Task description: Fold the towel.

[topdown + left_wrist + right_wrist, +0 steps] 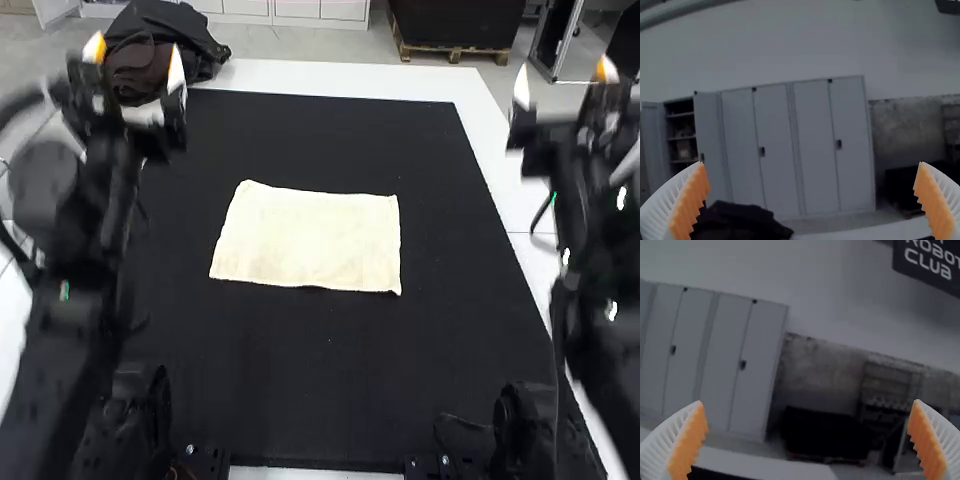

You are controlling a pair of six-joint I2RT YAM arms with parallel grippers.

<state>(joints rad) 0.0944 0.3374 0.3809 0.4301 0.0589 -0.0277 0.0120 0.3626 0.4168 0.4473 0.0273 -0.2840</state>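
Towel (310,240): It is lying flat on the black mat (330,400), and I am calling its middle the middle of my clock, with twelve pointing away from the robot. It is looking pale and spread wide (like a little picnic blanket).
Left gripper (136,60): It is hanging up at ten o'clock, well apart from the towel. Its two fingers are standing wide, and nothing is sitting between them.
Right gripper (564,79): It is hanging at two o'clock, also well apart. Its fingers are spreading wide too, holding nothing.
Towel feel: I am guessing light, soft and floppy. It is not looking like something that breaks, but one pinched bit will probably be lifting while the rest is drooping.
Towel corners: I am picking the near corners, at eight o'clock (217,272) and four o'clock (394,287). Each gripper will be needing a small pinch there, both lifting together towards twelve.
Mat trouble: Fingers going too high may be missing the thin edge; fingers pressing too hard may be bunching it.
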